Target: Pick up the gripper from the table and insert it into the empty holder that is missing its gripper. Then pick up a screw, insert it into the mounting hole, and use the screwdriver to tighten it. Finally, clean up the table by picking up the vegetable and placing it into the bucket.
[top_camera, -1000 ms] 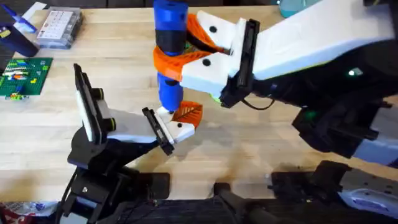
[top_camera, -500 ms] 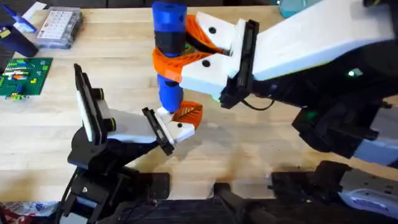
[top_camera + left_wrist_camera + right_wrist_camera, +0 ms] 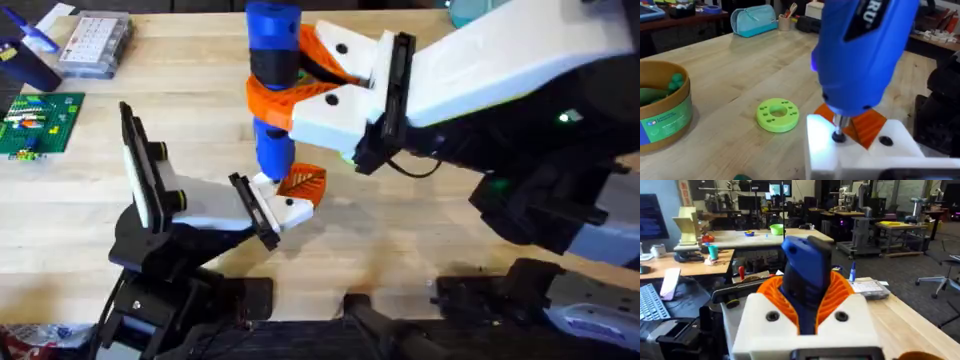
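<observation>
There is one blue screwdriver (image 3: 272,90), and it stands upright. The right gripper (image 3: 290,80) squeezes it between two orange fingers (image 3: 275,103). Its tip sits on a screw (image 3: 838,136) in the white holder (image 3: 285,208), which is right under the screwdriver. One small orange gripper (image 3: 303,181) with slats sits in the holder, just beside the screwdriver tip. One green ring (image 3: 777,115) lies on the table (image 3: 400,230) near the holder. One round bucket (image 3: 665,110) stands farther off from the holder, with green vegetables (image 3: 660,90) inside. The left gripper is shut. The table is light wood. Well away from the holder lie one green brick plate (image 3: 38,122) and one clear parts box (image 3: 95,42). Behind the screwdriver is a big workshop with desks and chairs.
</observation>
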Controlling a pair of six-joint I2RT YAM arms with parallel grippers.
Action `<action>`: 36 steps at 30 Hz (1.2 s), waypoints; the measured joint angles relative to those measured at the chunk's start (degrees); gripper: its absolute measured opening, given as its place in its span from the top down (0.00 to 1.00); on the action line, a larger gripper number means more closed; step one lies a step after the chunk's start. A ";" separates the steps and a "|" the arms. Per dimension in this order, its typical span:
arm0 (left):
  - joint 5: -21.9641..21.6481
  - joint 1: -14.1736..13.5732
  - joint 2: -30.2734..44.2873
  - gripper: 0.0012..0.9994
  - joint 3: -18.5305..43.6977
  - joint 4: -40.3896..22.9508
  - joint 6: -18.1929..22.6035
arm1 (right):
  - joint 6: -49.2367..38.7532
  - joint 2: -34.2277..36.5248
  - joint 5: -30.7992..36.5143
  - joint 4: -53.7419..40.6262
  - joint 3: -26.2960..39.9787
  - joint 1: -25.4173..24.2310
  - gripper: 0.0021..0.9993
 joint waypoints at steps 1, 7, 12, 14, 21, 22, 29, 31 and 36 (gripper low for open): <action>0.04 0.00 0.02 0.99 0.00 0.00 0.00 | -0.01 0.00 -0.07 0.06 0.00 0.00 0.88; 0.17 0.00 0.00 0.99 0.00 0.00 0.02 | 0.14 0.10 -0.02 0.33 0.00 -0.04 0.88; 0.10 0.00 0.01 0.99 0.00 0.01 0.01 | 0.50 0.76 0.04 5.60 -0.52 -0.47 0.88; 0.01 0.00 0.00 0.99 0.00 0.02 0.00 | 0.71 0.81 0.10 10.50 -0.55 -1.09 0.88; -0.02 0.00 0.00 0.99 0.00 0.02 0.00 | 1.86 -1.31 0.42 17.29 -0.59 -4.33 0.88; -0.02 0.00 0.00 0.99 0.00 0.02 0.00 | 2.02 -1.29 0.42 16.61 -0.59 -4.35 0.88; -0.03 0.00 0.00 0.99 0.00 0.01 0.01 | 2.19 -0.92 0.45 15.68 -0.59 -4.35 0.88; -0.02 0.00 0.00 0.99 0.00 0.02 0.01 | 1.08 -0.92 0.95 14.91 -0.59 -4.38 0.88; -0.04 0.00 0.00 0.99 0.00 0.02 0.00 | -2.41 -0.90 3.89 8.36 -0.60 -6.00 0.88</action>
